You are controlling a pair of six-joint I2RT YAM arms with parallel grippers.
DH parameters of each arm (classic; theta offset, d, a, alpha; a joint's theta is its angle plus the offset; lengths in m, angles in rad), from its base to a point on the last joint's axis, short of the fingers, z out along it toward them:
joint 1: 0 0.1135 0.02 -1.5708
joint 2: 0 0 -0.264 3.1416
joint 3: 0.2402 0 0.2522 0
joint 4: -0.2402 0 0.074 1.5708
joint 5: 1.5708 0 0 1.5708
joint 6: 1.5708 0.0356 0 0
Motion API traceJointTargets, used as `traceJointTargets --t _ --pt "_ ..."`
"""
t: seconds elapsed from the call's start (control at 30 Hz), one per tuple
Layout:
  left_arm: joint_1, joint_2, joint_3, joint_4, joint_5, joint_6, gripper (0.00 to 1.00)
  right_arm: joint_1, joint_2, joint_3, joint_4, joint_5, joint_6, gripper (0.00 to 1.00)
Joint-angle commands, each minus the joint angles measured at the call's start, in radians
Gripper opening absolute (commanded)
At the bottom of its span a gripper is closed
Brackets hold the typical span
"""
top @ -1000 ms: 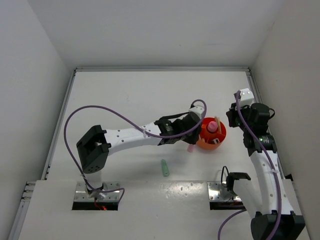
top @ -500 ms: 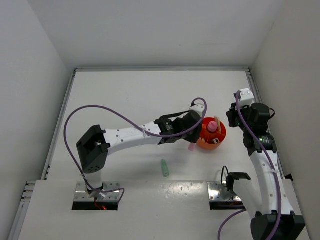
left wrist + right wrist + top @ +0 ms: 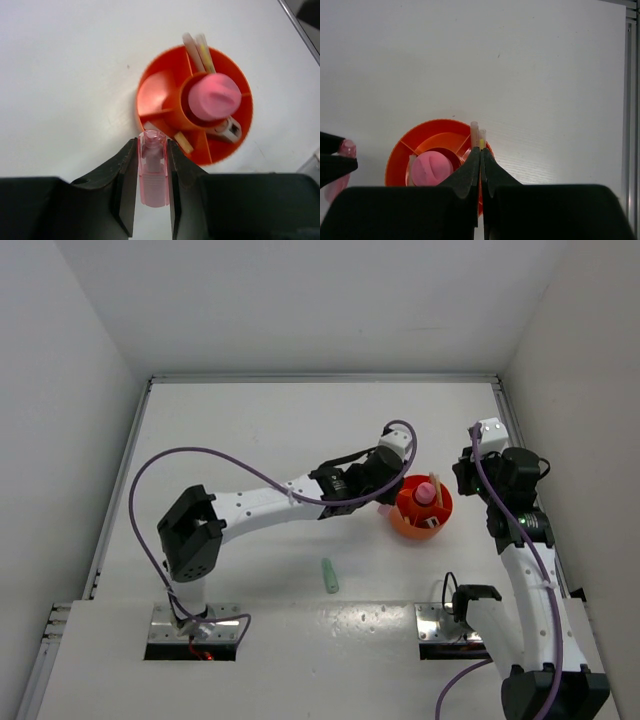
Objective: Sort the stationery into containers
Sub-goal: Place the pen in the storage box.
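Left end effector (image 3: 152,146) pinches translucent pink stubby marker (image 3: 152,175) just beside round, divided orange-red plastic tub (image 3: 150,97); right end effector (image 3: 480,150) pressed together.

White tabletop (image 3: 250,430), plain white walls (image 3: 300,300) on three sides, metal rail (image 3: 320,378) along far edge, even light.

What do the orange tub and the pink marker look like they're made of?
The orange tub looks like molded plastic, smooth, slightly glossy, with thin walls. The pink marker is probably translucent plastic; light shows through its barrel.
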Motion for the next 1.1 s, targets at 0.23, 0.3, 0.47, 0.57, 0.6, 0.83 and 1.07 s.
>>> traceJointTargets --t 0.23,0.3,0.47,0.57,0.6,0.83,1.07 --pt "0.085 0.077 0.048 0.406 -0.209 0.118 0.00 -0.005 0.011 -0.015 0.033 0.014 0.005 0.00" --pt "0.094 0.115 0.094 0.450 -0.209 0.118 0.00 -0.005 0.011 -0.015 0.033 0.032 0.005 0.00" --pt "0.095 0.184 0.155 0.504 -0.175 0.127 0.00 -0.005 0.031 -0.015 0.043 0.041 0.005 0.00" --pt "0.095 0.209 0.155 0.552 -0.175 0.106 0.00 -0.005 0.031 -0.015 0.043 0.054 0.005 0.00" --pt "0.095 0.209 0.155 0.552 -0.166 0.105 0.00 -0.005 0.040 -0.015 0.043 0.054 0.005 0.00" --pt "0.095 0.238 0.122 0.613 -0.117 0.050 0.00 -0.005 0.040 -0.024 0.061 0.081 0.005 0.00" --pt "0.084 0.256 0.091 0.632 -0.081 0.038 0.00 -0.005 0.040 -0.024 0.061 0.090 0.005 0.00"
